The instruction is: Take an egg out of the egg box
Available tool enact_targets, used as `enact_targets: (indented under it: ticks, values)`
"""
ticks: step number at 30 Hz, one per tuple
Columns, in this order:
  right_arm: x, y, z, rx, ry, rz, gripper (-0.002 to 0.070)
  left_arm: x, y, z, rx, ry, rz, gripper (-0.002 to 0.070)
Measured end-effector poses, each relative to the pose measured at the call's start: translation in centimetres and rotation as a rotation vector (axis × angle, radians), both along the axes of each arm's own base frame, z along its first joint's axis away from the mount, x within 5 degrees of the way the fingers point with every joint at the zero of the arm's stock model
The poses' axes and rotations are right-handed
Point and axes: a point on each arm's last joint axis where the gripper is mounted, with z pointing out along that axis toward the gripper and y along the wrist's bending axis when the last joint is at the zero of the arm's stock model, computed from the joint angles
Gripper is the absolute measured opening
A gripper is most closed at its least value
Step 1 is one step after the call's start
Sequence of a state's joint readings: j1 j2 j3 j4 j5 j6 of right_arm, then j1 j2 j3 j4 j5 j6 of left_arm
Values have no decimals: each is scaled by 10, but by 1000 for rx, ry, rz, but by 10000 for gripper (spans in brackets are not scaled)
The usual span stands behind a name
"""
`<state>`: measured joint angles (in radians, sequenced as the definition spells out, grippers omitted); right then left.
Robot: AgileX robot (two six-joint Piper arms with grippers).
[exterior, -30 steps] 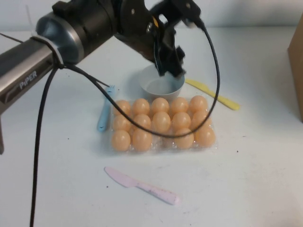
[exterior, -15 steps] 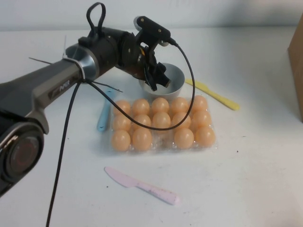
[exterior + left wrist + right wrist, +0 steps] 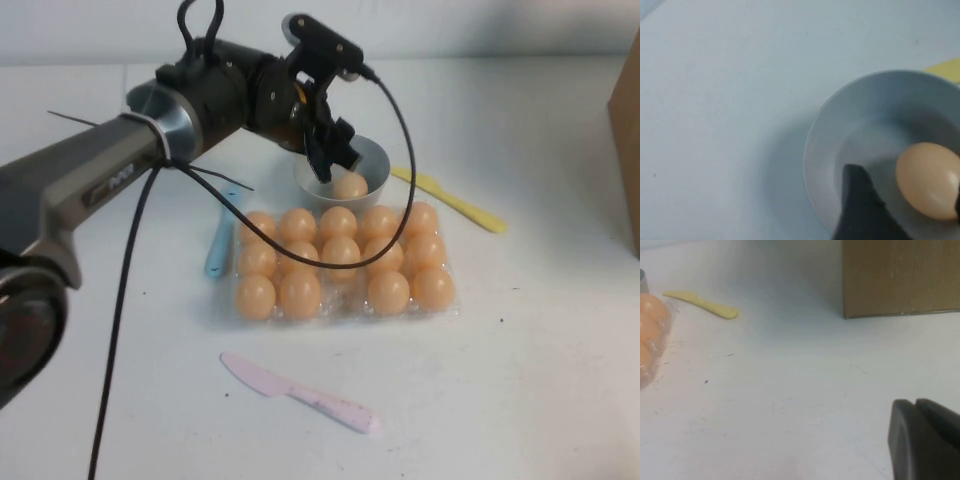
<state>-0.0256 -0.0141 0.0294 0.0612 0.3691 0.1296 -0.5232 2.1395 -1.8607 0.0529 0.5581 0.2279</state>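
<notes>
One pale orange egg [image 3: 350, 185] lies in the round grey bowl [image 3: 377, 160] behind the egg box. My left gripper [image 3: 333, 158] hovers over the bowl, open, its fingers apart on either side of the egg. The left wrist view shows the egg [image 3: 927, 180] on the bowl's floor [image 3: 865, 100], with a gap to the dark finger [image 3: 860, 205]. The clear egg box [image 3: 452, 305] holds several eggs; one front-row cup [image 3: 345, 292] looks empty. My right gripper [image 3: 915, 407] is shut and empty, low over the table to the right of the box edge [image 3: 652, 370].
A yellow plastic knife [image 3: 450, 200] lies right of the bowl, a blue tool [image 3: 222, 235] left of the egg box, and a pink knife [image 3: 300, 395] in front of it. A cardboard box [image 3: 628, 140] stands at the right edge.
The left gripper went down into the bowl, opened and rose slightly. The egg now lies loose in the bowl, where none showed before.
</notes>
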Motion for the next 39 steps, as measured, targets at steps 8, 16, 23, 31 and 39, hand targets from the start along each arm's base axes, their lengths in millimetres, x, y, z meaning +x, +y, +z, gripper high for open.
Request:
enact_targets:
  ticks: [8,16,23,31,39]
  values:
    - [0,0,0,0,0,0,-17,-68,11,44,-155,-157,2,27]
    - [0,0,0,0,0,0,-17,-170,71,35,-364,-290,-24,0]
    - [0,0,0,0,0,0,-17,-239,116,34,-424,-343,-19,-1]
    - [0,0,0,0,0,0,-17,-289,150,35,-551,-444,-2,-1]
    - [0,0,0,0,0,0,-17,-301,161,13,-597,-327,85,-2]
